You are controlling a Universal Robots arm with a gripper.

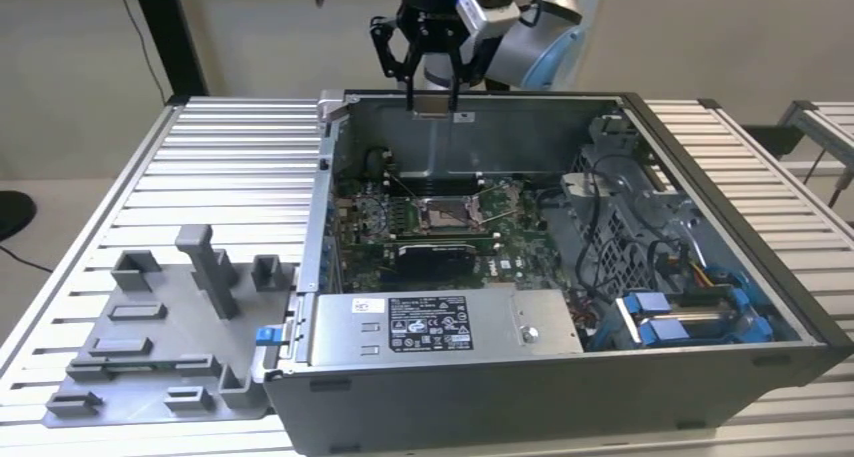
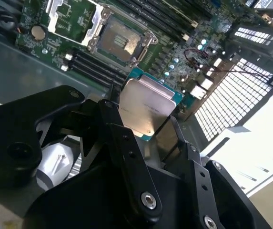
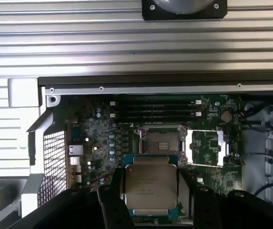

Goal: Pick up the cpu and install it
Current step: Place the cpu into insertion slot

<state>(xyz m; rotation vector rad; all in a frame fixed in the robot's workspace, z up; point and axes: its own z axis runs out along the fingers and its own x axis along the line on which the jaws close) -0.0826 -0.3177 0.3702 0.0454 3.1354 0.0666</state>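
My end effector (image 1: 433,107) is clamped on the cpu (image 3: 150,190) by its edges, holding it flat, raised well clear of the open socket (image 3: 161,143) in the computer case (image 1: 534,397).

Found the cpu (image 3: 151,186) covered along both side edges by the fingers (image 3: 110,202) in both wrist views, with the motherboard (image 3: 93,138) directly under it hidden. Lost the arm (image 1: 534,37) past the exterior view's top edge. Could not make out chip detail between the tips of the gripper (image 1: 431,105) there: too small.
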